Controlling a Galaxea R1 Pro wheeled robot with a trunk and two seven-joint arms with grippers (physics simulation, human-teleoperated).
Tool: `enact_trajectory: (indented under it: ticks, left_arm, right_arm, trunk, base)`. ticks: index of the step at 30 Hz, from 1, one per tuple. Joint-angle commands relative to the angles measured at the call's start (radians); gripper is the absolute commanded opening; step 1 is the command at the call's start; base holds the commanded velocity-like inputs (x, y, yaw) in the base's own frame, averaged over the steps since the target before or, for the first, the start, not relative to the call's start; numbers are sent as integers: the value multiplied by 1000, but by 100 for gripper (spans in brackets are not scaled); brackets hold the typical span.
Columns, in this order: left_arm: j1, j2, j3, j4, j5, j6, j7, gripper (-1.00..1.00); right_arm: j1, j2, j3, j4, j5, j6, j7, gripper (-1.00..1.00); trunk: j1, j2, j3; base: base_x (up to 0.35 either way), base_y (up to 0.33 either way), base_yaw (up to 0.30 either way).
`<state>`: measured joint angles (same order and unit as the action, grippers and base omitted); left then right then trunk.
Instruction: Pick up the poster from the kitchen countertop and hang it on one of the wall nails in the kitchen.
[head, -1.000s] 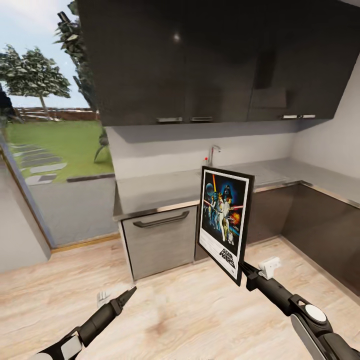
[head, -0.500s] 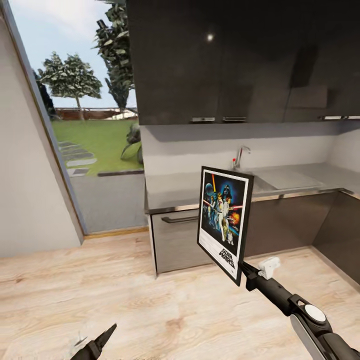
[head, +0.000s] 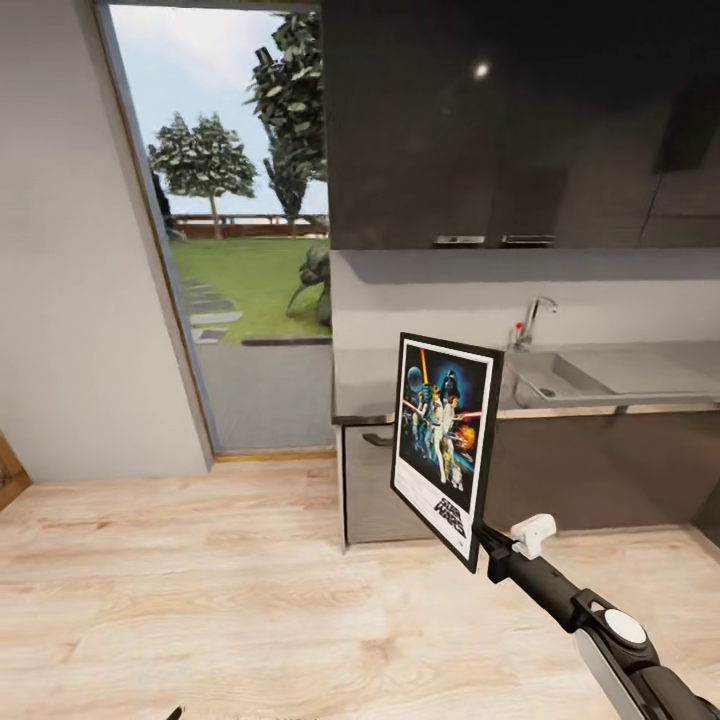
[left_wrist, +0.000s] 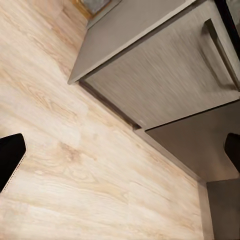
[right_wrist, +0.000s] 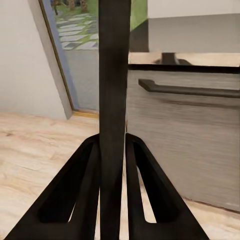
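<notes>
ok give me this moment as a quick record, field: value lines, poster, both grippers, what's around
poster: held upright off the counter, printed side toward the head camera
right gripper: fingers shut on the poster's lower edge
left gripper: fingers spread, nothing between them, pointing at the wooden floor
counter: behind the poster, sink and tap set in it
cabinets: dark wall units above, a handled drawer front below
doorway: open to lawn and trees
wall nail: cannot tell, none made out
</notes>
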<state>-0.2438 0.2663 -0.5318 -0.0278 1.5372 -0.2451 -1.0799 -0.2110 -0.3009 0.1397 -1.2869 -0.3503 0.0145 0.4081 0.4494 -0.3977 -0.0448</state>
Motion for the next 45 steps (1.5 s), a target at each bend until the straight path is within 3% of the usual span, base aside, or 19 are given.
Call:
enact_trajectory:
  ticks: [1, 16, 23, 45]
  left_arm:
    - [0, 0, -8, 0, 8, -6, -1, 100]
    - [1, 2, -8, 0, 9, -6, -2, 100]
    - [1, 2, -8, 0, 8, -6, -2, 100]
    - [1, 2, -8, 0, 7, -6, -3, 100]
  right_arm:
    - [-1, 0, 1, 0, -12, 2, 3, -100]
    - [-1, 0, 3, 0, -8, 2, 3, -100]
    - [-1, 2, 3, 1, 14, 3, 3, -100]
    - [-1, 3, 4, 1, 16, 3, 4, -100]
  trunk:
    - [1, -2, -2]
    - [1, -2, -2]
    - [1, -2, -2]
    - [1, -2, -2]
  base:
    - [59, 0, 289]
    - [229, 77, 289]
    - [281, 169, 289]
    - [241, 207, 241]
